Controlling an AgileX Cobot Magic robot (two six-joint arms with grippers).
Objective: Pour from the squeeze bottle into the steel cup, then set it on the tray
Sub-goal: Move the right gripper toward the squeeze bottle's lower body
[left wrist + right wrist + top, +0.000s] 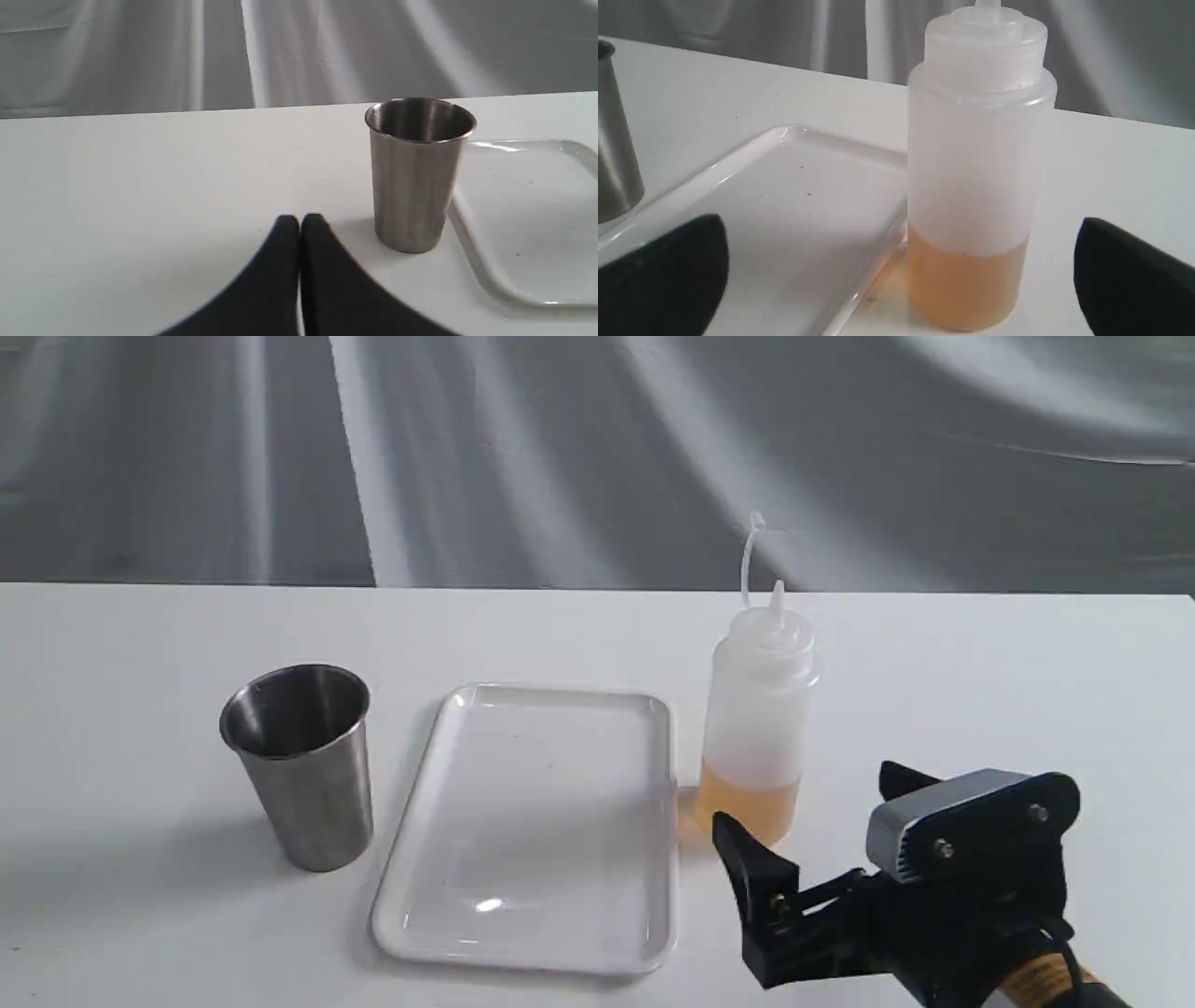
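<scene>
While hanging low near the front edge of the worktop (140, 644), toward its right corner, gapes wide with nothing held: right tool (805, 795), black fingers (752, 873) far apart, tips just short of the squeeze bottle (756, 728) and clear of it. Squeeze bottle upright on the worktop, right of centre, just beside the right rim of the tray (541, 821); contact with that rim impossible to tell. Amber liquid (747, 807) in the lowest part only, nozzle (778, 597) uncapped, cap strap (747, 555) sticking up beside it. Tray flat at mid-worktop, nothing on it. Steel cup (303, 775) upright toward the left edge, close to the tray's left rim, not on it. Left tool (300, 221) well above the worktop, short of the cup, both halves pressed together, gripping nothing.
</scene>
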